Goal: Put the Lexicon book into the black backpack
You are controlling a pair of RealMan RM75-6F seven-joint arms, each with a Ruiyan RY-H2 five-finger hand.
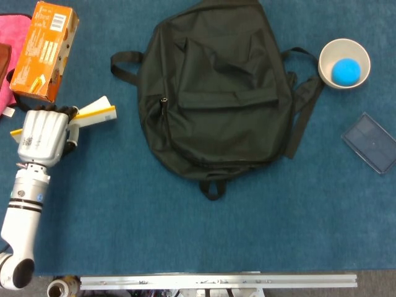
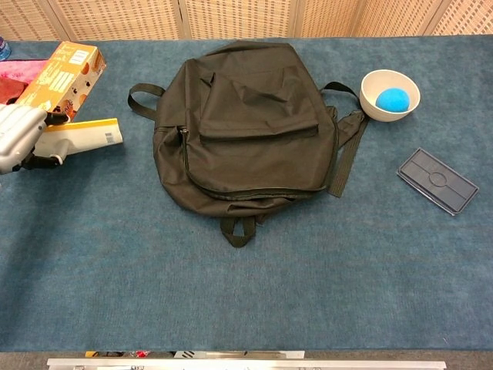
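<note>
Far left edge of the table (image 1: 124,247): pink cloth (image 1: 7,37) in the back-left corner, partly cut off by the frame. Orange box (image 1: 44,49) just beside it, lying flat, long side running toward the back edge.

Left hand (image 1: 42,133) sits in front of the orange box, fingers curled around the Lexicon book (image 1: 93,113) — holding it. The book looks white with a yellow band along one edge; it's tipped up on edge and off the surface, so only a narrow sliver shows from the head view, sticking out of the hand toward the black backpack (image 1: 216,93). Book is near the left edge, apart from the backpack, not in it.

Chest view: left hand (image 2: 19,139) is half out of frame, but the book (image 2: 81,137) reads better here — broad white face, yellow strip along the top, small barcode near the right end. Head view gives the whole forearm and the knuckles instead.

Backpack is at the centre-back, lying flat, front pocket up, straps splayed left and right, carry loop pointing at the front edge. Can't tell whether the main zip is open.

Right side: white bowl (image 1: 344,63) with a blue ball (image 1: 346,72) inside, near the back-right corner. Dark flat case (image 1: 371,142) at the right edge, in front of the bowl.

Right hand isn't in either view.
</note>
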